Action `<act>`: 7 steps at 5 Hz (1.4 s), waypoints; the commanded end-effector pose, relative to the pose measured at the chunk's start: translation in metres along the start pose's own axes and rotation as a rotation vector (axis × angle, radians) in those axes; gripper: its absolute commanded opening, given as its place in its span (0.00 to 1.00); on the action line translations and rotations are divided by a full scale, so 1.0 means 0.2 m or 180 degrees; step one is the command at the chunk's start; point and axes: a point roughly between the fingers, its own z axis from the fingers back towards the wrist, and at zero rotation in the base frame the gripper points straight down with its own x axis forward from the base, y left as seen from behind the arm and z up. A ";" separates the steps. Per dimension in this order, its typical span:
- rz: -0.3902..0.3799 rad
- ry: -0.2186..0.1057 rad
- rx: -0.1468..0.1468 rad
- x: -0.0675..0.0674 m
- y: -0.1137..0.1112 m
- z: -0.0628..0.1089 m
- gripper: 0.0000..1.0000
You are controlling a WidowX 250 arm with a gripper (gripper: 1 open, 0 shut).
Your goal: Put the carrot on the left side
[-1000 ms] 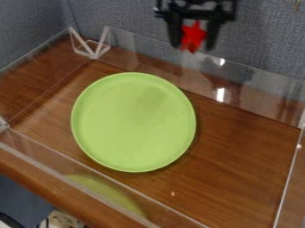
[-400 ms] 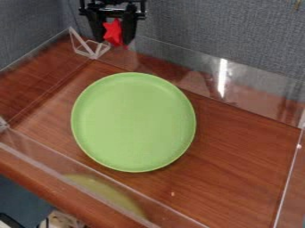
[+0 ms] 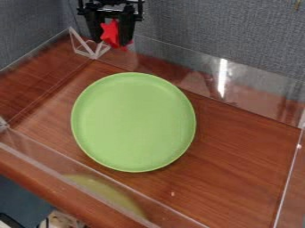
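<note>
The tool [image 3: 111, 20] pinches the red carrot [image 3: 111, 32] above the far left of the surface [image 3: 238, 134], beyond the green plate [image 3: 134, 122].

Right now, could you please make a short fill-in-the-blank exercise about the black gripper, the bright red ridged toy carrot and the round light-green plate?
1. The black gripper is shut on the bright red ridged toy ____.
2. The round light-green plate lies on the brown ____ table.
3. Nothing lies on the green ____.
4. The carrot hangs near the picture's upper ____ corner.

Missing words: carrot; wooden; plate; left
</note>
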 end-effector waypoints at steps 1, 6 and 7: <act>0.0195 -0.0278 0.0072 -0.05 0.06 0.19 0.00; 0.0594 -0.0104 0.0186 -0.07 0.29 -0.10 0.00; 0.0549 -0.0083 0.0171 -0.08 0.32 -0.22 0.00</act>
